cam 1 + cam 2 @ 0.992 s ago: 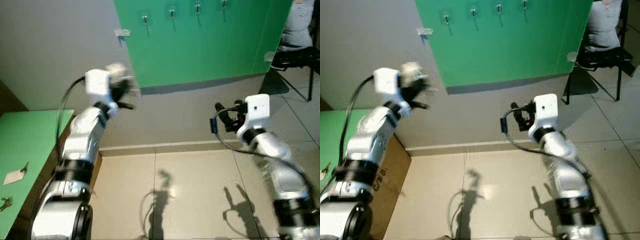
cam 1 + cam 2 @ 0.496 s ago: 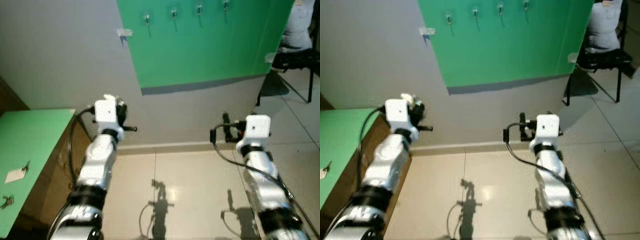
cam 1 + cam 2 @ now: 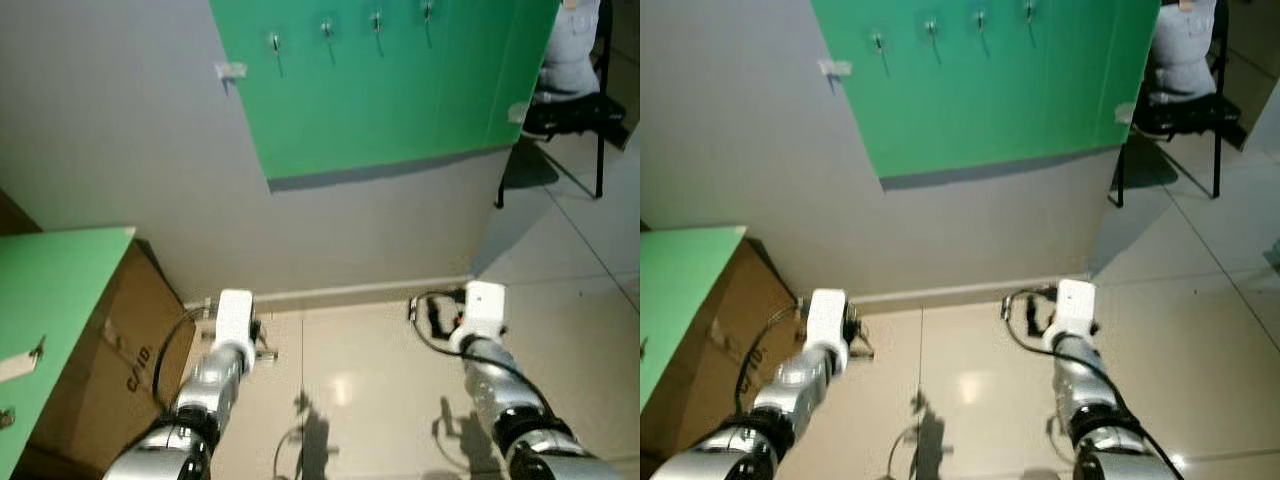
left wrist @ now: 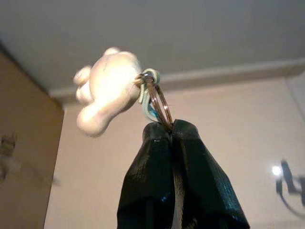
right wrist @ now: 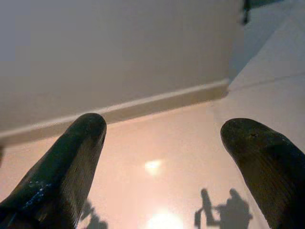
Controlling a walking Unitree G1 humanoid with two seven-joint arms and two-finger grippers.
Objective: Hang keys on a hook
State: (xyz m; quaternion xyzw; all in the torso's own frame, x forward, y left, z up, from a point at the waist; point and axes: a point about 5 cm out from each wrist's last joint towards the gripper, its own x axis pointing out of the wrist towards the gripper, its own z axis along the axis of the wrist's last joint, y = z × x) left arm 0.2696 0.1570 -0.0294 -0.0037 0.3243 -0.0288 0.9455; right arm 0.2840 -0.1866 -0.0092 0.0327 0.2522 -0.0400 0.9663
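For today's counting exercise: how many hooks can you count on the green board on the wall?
4. They hang in a row along the top of the green board: first hook, second hook, third hook, fourth hook. More may lie beyond the picture's top edge.

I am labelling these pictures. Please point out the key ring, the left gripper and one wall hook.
key ring [image 4: 157, 102], left wrist view, metal loop.
left gripper [image 4: 171, 128], left wrist view, between fingertips.
wall hook [image 3: 275, 42], left eye view, its base.
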